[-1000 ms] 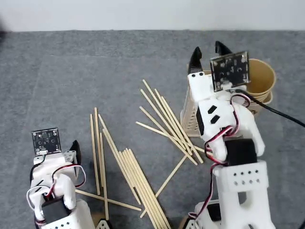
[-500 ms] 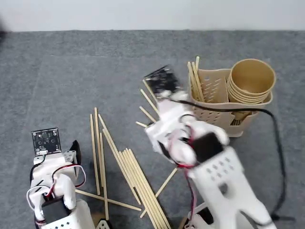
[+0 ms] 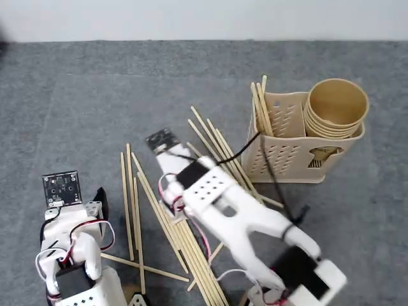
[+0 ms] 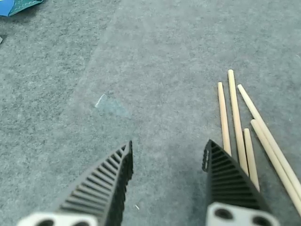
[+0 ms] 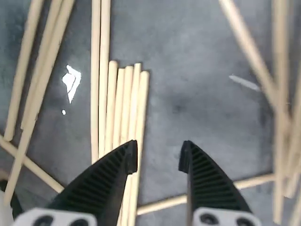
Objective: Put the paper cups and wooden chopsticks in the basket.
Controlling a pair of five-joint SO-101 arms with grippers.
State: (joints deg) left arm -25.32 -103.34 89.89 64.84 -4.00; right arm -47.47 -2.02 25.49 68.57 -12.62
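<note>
From above, the basket (image 3: 288, 162) stands upright at the right of the grey mat (image 3: 95, 95), split into two compartments; the paper cups (image 3: 336, 105) sit nested as one stack in the right-hand compartment, rims above the wall; a few wooden chopsticks (image 3: 260, 108) stand on end in the left-hand compartment, poking over the rim; their number I cannot tell. Loose chopsticks (image 3: 131, 191) lie scattered on the mat: a fan just beside the basket's left wall, a tight bundle (image 3: 191, 252) running to the near edge, a few singles at the left. The right arm (image 3: 229, 210) stretches over the bundle toward the middle of the mat, covering parts of the sticks beneath; the left arm (image 3: 70, 239) sits at the near left corner, cut off by the edge.

In the left wrist view, the left gripper (image 4: 169, 146) hangs over the mat, jaws spread, nothing between them; several loose chopsticks lie just beside one finger, partly cut off; a pale scrap (image 4: 106, 103) lies ahead; a blue-green corner (image 4: 16, 4) at the edge is too little to identify.

In the right wrist view, the right gripper (image 5: 158, 148) is low over the bundle, jaws parted and empty; one finger overlaps the bundle's sticks, whether touching I cannot tell; further sticks at the side are blurred and cut off.
</note>
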